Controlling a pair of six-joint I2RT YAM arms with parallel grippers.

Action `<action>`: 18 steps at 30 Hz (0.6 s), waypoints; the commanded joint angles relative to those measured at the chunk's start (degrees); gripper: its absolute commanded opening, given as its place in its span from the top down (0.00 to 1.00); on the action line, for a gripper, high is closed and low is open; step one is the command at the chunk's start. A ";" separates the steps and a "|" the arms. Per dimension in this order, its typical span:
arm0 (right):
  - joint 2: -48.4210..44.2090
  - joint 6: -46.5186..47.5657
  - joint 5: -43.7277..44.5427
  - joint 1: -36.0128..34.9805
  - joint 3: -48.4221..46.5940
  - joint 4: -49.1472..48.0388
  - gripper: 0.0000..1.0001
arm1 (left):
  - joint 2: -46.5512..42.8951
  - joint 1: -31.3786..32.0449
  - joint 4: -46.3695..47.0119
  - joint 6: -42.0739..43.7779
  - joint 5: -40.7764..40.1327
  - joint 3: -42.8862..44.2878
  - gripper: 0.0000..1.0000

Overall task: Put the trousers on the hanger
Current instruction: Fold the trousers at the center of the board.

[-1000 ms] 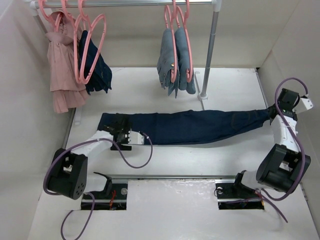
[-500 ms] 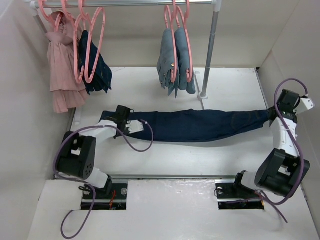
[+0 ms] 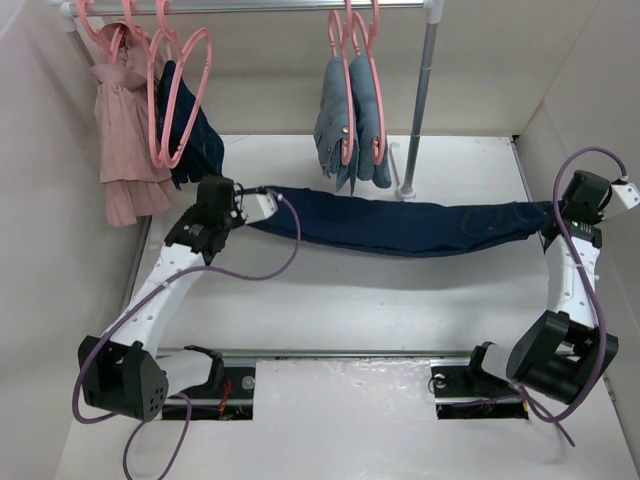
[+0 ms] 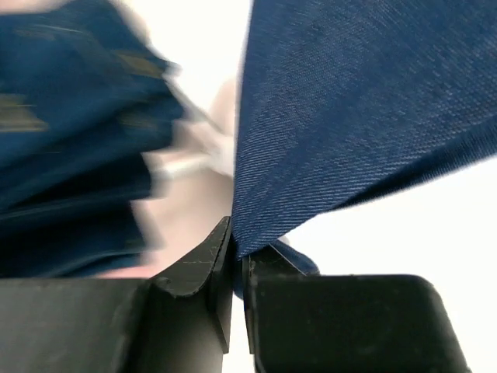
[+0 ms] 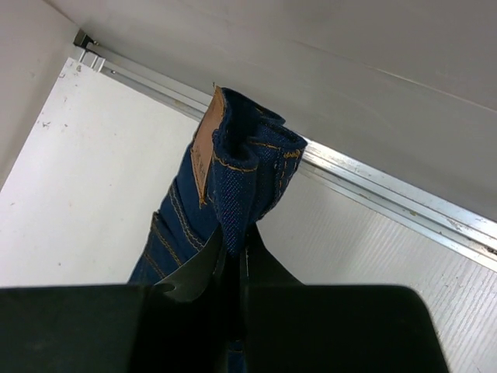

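The dark navy trousers (image 3: 400, 226) stretch across the middle of the table between both grippers and sag slightly at the centre. My left gripper (image 3: 250, 200) is shut on the leg end; in the left wrist view the denim (image 4: 349, 116) is pinched between the left gripper (image 4: 238, 250) tips. My right gripper (image 3: 553, 213) is shut on the waistband end, where the tan patch (image 5: 203, 144) shows above the right gripper (image 5: 237, 242). An empty pink hanger (image 3: 185, 90) hangs on the rail at the back left, just above and behind the left gripper.
On the rail hang a pink garment (image 3: 125, 130), a small dark navy garment (image 3: 198, 135) and light blue jeans (image 3: 352, 130) on pink hangers. The rail's upright pole (image 3: 418, 100) stands behind the trousers. White walls close in both sides.
The left gripper closed on the leg end and carried it up and toward the back left. The right gripper rose a little with the waistband. The trousers now hang taut between them.
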State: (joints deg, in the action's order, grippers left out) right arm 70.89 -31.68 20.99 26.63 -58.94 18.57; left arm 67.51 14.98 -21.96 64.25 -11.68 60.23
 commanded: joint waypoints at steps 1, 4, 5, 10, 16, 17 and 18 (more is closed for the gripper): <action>-1.90 0.92 0.81 0.26 -1.53 -4.24 1.00 | -2.37 0.66 1.81 3.41 -6.14 -8.52 1.00; -2.43 0.92 0.19 0.26 -0.30 -4.24 1.00 | -7.02 1.97 5.43 6.14 -6.95 -18.10 1.00; -2.43 0.92 0.19 0.26 0.22 -4.24 1.00 | -8.25 1.98 3.69 7.89 -6.95 -22.91 1.00; -1.29 -0.83 0.19 0.26 1.28 -4.24 1.00 | -14.75 3.82 -14.22 13.51 2.79 -32.44 0.78; -0.76 1.26 0.19 0.26 1.28 -4.76 1.00 | -17.14 3.83 -18.23 10.65 5.44 -33.17 0.35; -1.37 2.05 -0.42 0.26 1.28 -5.55 1.00 | -16.19 3.83 -18.21 8.98 5.44 -31.94 0.35; -1.37 4.32 -1.21 0.26 1.28 -6.26 1.00 | -15.48 3.83 -18.21 5.40 6.49 -30.45 0.35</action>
State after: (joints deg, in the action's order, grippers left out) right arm 70.89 -30.79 19.70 26.63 -57.14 18.39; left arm 51.55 18.65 -38.44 74.46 -7.90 25.98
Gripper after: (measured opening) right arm 0.060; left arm 0.644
